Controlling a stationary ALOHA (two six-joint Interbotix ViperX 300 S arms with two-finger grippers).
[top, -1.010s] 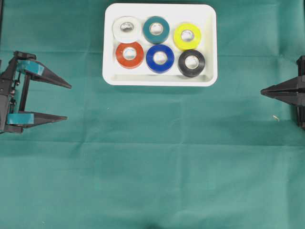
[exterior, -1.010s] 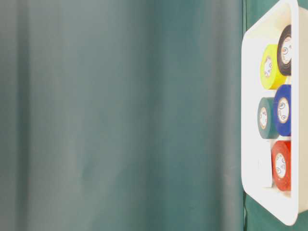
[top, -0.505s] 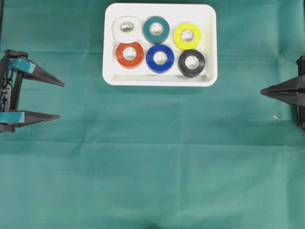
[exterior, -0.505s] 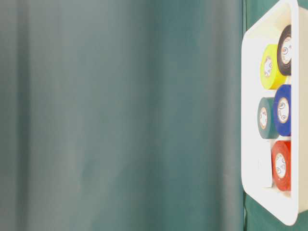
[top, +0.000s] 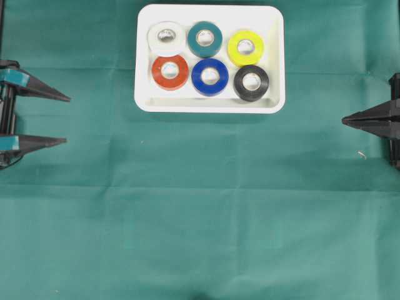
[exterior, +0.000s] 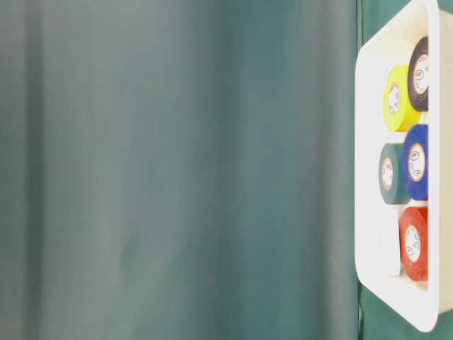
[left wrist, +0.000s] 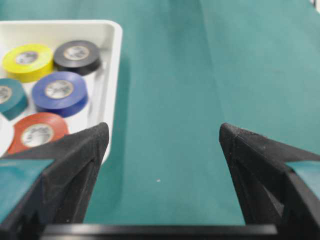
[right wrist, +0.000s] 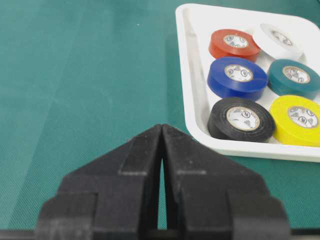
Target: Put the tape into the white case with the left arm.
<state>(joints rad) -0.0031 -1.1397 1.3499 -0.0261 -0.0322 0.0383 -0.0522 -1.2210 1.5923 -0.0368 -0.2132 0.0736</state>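
The white case [top: 209, 105] lies at the top middle of the green cloth and holds several tape rolls: white [top: 166, 37], teal [top: 205, 39], yellow [top: 245, 47], red [top: 169, 72], blue [top: 210, 76] and black [top: 251, 82]. No tape shows on the cloth outside the case. My left gripper [top: 67, 120], with teal bands, is at the far left edge, well away from the case, open and empty. In the left wrist view its fingers [left wrist: 162, 131] frame only bare cloth, and the case [left wrist: 112, 75] is off to the left. My all-black right gripper [top: 344, 119] rests shut at the far right edge.
Green cloth covers the whole table. A tiny pale speck [top: 361, 154] lies near the right gripper. In the table-level view the case [exterior: 368, 142] shows at the right edge, with blurred green cloth filling everything else.
My left gripper has drawn back toward the left edge, still open and empty. The right gripper, the case and the rolls have not moved.
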